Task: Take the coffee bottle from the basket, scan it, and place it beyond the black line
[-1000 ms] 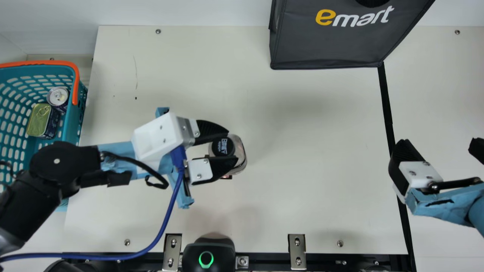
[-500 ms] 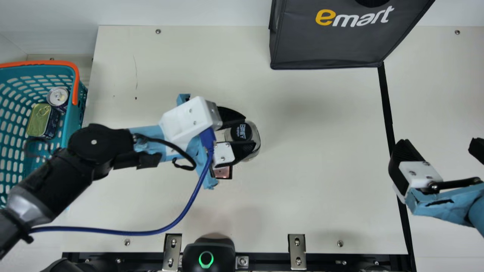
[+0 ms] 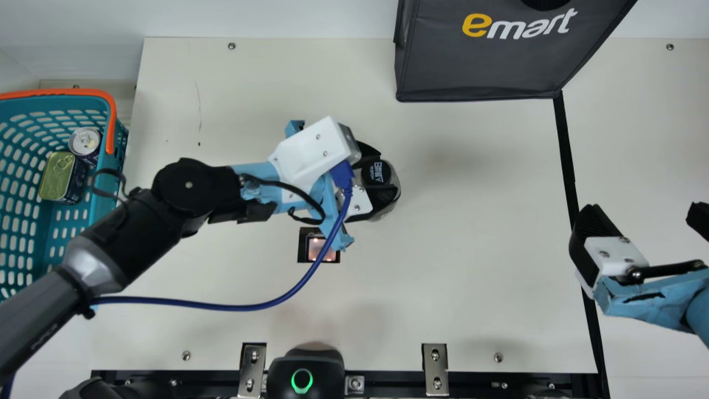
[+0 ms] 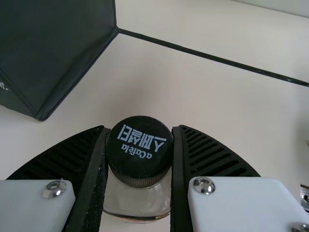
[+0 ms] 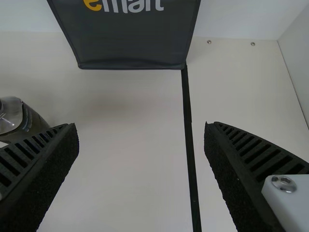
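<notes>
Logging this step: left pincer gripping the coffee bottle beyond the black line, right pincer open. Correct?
Wrong side: main view shows the coffee bottle short of the black line, on the basket's side. Rest stands: left pincer gripping it, right pincer open.

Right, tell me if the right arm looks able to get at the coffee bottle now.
Probably not: the left gripper is shut on the coffee bottle, its fingers along two opposite sides, likely in the way.
</notes>
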Motion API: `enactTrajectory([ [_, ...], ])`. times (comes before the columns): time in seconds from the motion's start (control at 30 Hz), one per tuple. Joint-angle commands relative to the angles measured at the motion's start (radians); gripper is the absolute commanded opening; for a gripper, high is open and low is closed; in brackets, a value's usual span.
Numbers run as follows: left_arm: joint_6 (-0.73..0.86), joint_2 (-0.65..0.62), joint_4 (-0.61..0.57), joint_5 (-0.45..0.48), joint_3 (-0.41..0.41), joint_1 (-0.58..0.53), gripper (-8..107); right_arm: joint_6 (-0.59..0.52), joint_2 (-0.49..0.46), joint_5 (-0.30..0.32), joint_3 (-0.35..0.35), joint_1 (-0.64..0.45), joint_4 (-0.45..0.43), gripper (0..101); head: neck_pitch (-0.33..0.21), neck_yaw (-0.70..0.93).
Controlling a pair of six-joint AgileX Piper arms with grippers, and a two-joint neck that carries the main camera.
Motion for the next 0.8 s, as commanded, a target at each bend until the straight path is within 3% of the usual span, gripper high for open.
enactTrajectory([
  [0.0, -0.023, 0.014, 0.016, -0.005, -0.018, -0.008, 10, 0.000, 0.000, 0.000, 0.000, 0.000, 0.000, 91, -0.027, 0.002],
  [0.77, -0.196, 0.133, 0.159, -0.094, -0.179, -0.085, 10, 0.000, 0.000, -0.001, 0.000, 0.000, 0.000, 91, -0.027, 0.002],
])
